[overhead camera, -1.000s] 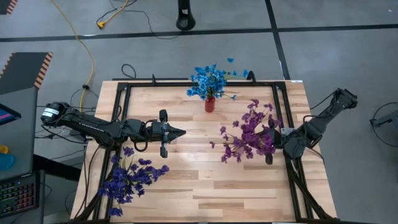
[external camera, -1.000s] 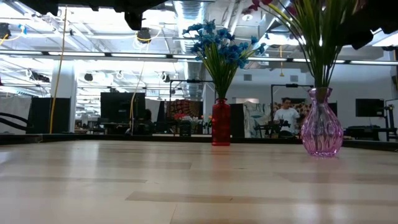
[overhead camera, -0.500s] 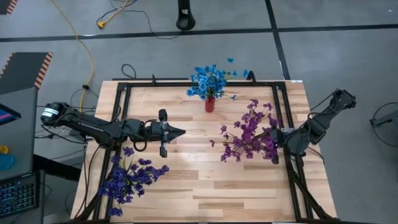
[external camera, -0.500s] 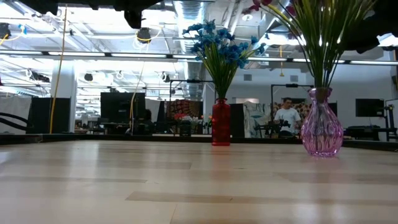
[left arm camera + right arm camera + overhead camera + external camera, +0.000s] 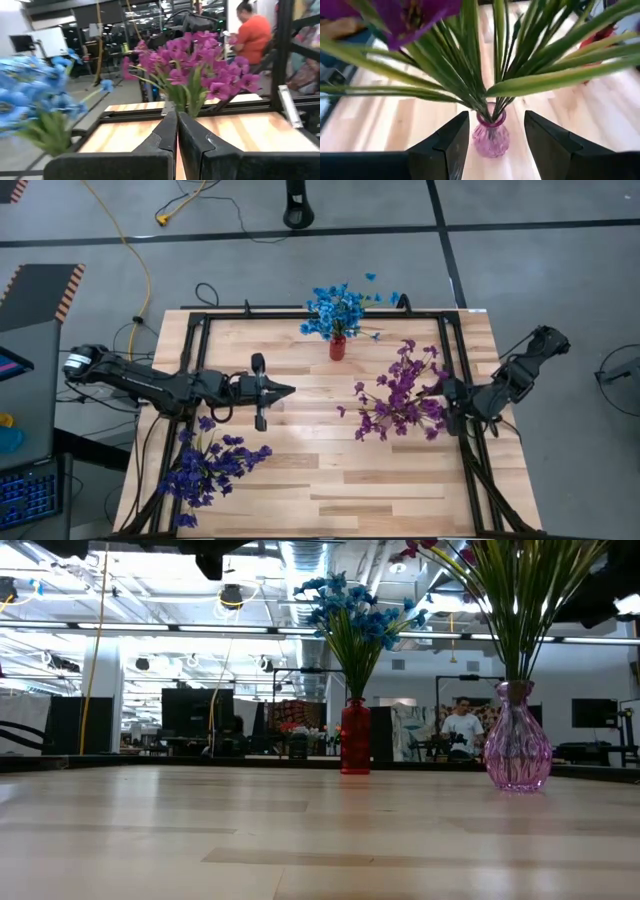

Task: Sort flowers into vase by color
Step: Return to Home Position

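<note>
Right gripper (image 5: 495, 116) is held part open with nothing in its grasp; the pink vase (image 5: 491, 139) is framed beyond the fingers, untouched. Compared with a second ago, it has been drawn back from the magenta flowers (image 5: 400, 398) toward the right edge of the table (image 5: 330, 480), and its arm is bent back over that side. The left gripper (image 5: 287, 391) has been pulled back only slightly. It is kept level over the table's left half, pointed toward the centre, with its fingers pressed together and empty.

The blue flowers (image 5: 338, 308) are seen in the red vase (image 5: 338, 347) at the far edge. The magenta ones are in the pink vase at the right. The violet flowers (image 5: 210, 465) are at the near left corner, with their vase hidden under the blossoms. No loose stem is seen on the table, so the sorting is judged done and only the retreat is left.
</note>
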